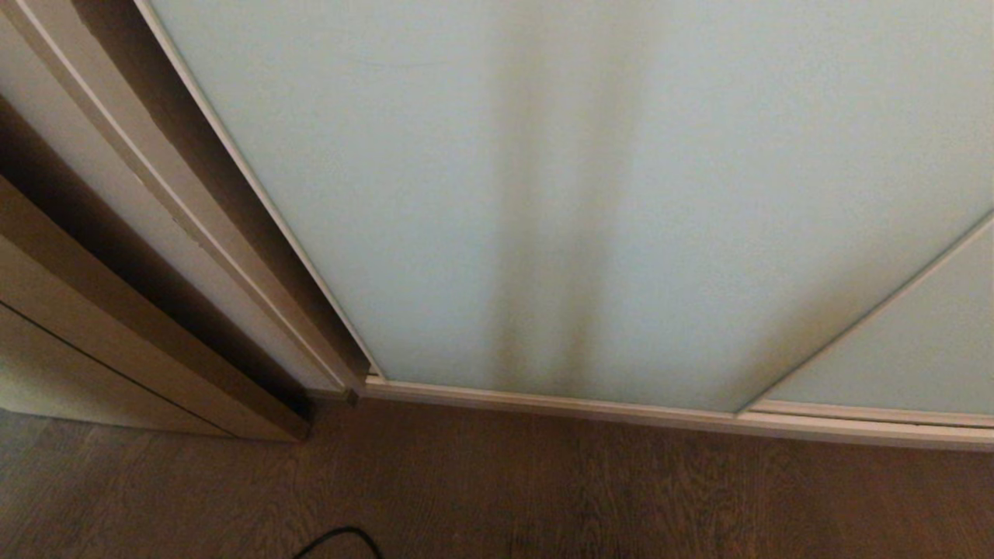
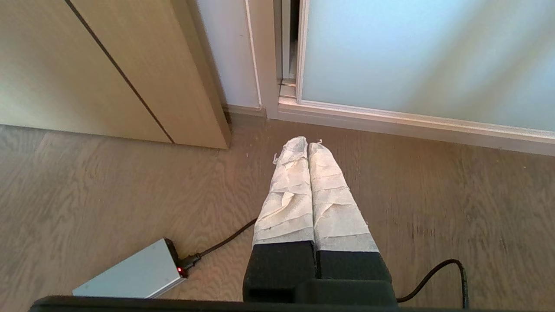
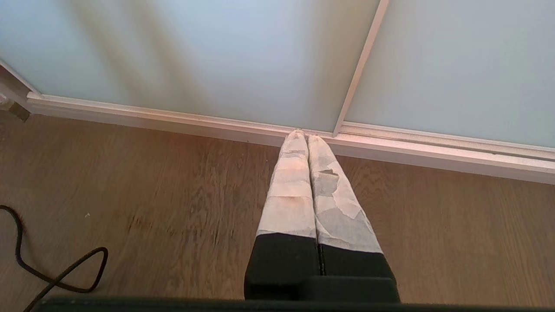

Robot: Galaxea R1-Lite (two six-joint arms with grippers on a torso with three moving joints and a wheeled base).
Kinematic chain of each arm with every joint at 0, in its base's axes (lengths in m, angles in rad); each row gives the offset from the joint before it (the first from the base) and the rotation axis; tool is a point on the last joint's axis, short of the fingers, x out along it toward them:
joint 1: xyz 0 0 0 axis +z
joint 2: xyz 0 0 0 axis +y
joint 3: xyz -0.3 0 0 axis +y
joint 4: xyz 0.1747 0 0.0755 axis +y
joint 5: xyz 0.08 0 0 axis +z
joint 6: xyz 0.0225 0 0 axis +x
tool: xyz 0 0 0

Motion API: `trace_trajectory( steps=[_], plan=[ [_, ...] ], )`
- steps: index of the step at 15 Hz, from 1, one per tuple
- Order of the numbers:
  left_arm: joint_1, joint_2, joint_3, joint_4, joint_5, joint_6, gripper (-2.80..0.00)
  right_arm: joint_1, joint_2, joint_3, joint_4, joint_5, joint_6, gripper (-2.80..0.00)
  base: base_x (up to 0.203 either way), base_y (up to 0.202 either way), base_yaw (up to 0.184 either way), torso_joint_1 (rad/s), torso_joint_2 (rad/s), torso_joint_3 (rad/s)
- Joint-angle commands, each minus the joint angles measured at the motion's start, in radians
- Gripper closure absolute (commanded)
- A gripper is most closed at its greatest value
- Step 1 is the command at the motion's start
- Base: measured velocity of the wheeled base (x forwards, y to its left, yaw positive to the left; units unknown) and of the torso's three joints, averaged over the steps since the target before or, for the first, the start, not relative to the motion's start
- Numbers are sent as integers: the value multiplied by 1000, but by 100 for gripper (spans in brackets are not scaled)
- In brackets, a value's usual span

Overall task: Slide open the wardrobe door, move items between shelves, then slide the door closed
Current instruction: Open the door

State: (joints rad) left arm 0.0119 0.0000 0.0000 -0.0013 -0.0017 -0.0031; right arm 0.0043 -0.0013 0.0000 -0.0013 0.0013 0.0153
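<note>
The sliding wardrobe door (image 1: 543, 194) of pale mint frosted glass fills the head view and stands slightly open, a narrow gap away from the wardrobe's left frame; it also shows in both wrist views (image 2: 412, 56) (image 3: 195, 56). A second glass panel (image 1: 901, 349) (image 3: 455, 65) overlaps it on the right. My left gripper (image 2: 308, 144) is shut and empty above the floor, short of the door's left corner. My right gripper (image 3: 307, 136) is shut and empty too, its tips pointing at the bottom rail where the two panels meet. Neither arm shows in the head view. The items and the shelves are hidden behind the door.
A beige cabinet (image 1: 116, 310) (image 2: 130, 73) stands left of the wardrobe with a narrow gap between. A white bottom rail (image 1: 621, 407) runs along the brown wood floor (image 1: 621, 497). A small grey box (image 2: 130, 275) and black cables (image 3: 52, 273) (image 2: 438, 277) lie on the floor.
</note>
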Motion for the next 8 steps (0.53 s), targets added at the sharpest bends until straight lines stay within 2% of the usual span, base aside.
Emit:
trace_trajectory(
  steps=[1, 8],
  plan=[
    [0, 2, 0, 0, 0, 0, 0, 0, -3, 0, 0, 0, 2, 0, 0, 0, 0, 0, 0, 0],
    [0, 2, 0, 0, 0, 0, 0, 0, -3, 0, 0, 0, 0, 0, 0, 0, 0, 0, 0, 0]
  ],
)
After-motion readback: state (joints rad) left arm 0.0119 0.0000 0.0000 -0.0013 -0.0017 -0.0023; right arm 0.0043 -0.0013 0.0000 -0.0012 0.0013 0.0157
